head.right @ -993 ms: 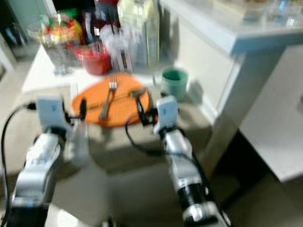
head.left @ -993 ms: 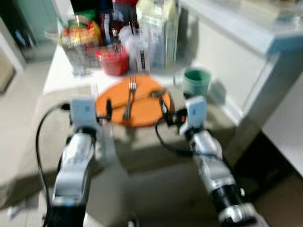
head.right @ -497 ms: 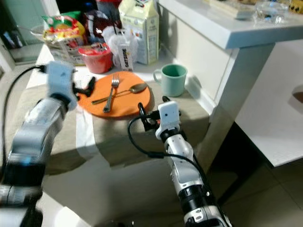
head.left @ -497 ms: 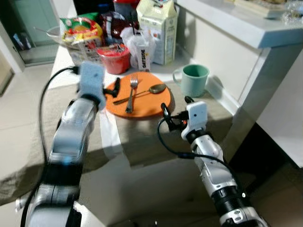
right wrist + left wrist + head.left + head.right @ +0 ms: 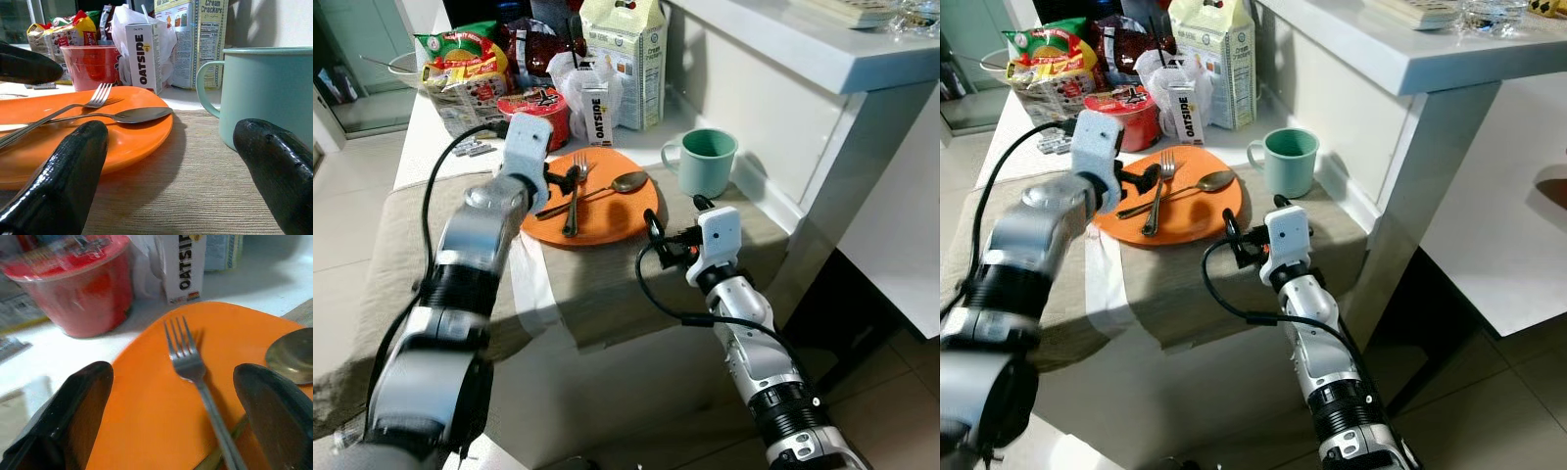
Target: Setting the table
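— Left gripper (image 5: pixel 171 406)?
— Hovered over the orange plate (image 5: pixel 607 211), fingers spread wide either side of the fork (image 5: pixel 195 369).
— And the fork, spoon (image 5: pixel 622 183)?
— Lay crossed on the plate, near the green mug (image 5: pixel 707 163).
— Right gripper (image 5: pixel 171 161)?
— Low over the tablecloth (image 5: pixel 607 284) beside the plate, fingers wide, empty.

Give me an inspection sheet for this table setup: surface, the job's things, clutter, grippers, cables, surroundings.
Surface: table under a beige cloth.
Job's things: orange plate holding a fork and spoon; green mug beside it.
Clutter: red cup, Oatside carton, cracker box, snack bags behind the plate.
Grippers: left gripper open above the fork; right gripper open, low beside the plate.
Cables: black cable looping off the right wrist.
Surroundings: white counter on the right.
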